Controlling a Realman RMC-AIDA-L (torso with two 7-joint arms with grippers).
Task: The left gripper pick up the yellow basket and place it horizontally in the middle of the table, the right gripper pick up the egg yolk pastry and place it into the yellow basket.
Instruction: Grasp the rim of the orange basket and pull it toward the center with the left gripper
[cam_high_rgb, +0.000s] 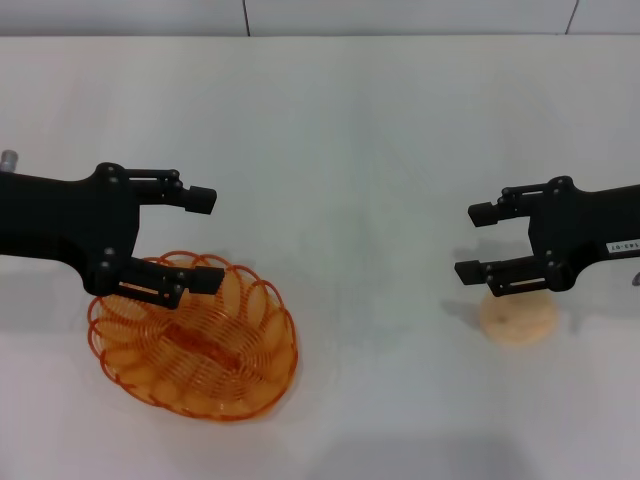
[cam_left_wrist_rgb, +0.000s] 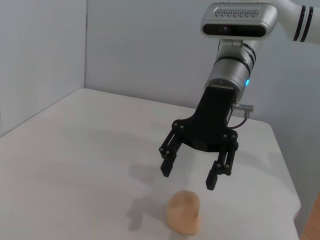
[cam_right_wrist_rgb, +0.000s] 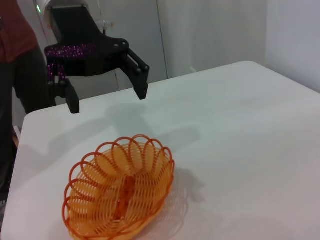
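The yellow basket (cam_high_rgb: 240, 345) lies empty on the white table (cam_high_rgb: 350, 150) at the front left; it also shows in the right wrist view (cam_right_wrist_rgb: 120, 192). My left gripper (cam_high_rgb: 205, 240) is open and empty, hovering above the basket's far rim, apart from it; the right wrist view shows it too (cam_right_wrist_rgb: 107, 99). The egg yolk pastry (cam_high_rgb: 517, 318) sits on the table at the right. My right gripper (cam_high_rgb: 473, 242) is open and empty, hovering just above and beside the pastry. The left wrist view shows this gripper (cam_left_wrist_rgb: 189, 176) above the pastry (cam_left_wrist_rgb: 184, 214).
The table's far edge meets a pale wall (cam_high_rgb: 300, 15). A person in dark red clothing (cam_right_wrist_rgb: 15, 45) stands beyond the table's left end. The table's right edge (cam_left_wrist_rgb: 287, 170) runs well beyond the pastry.
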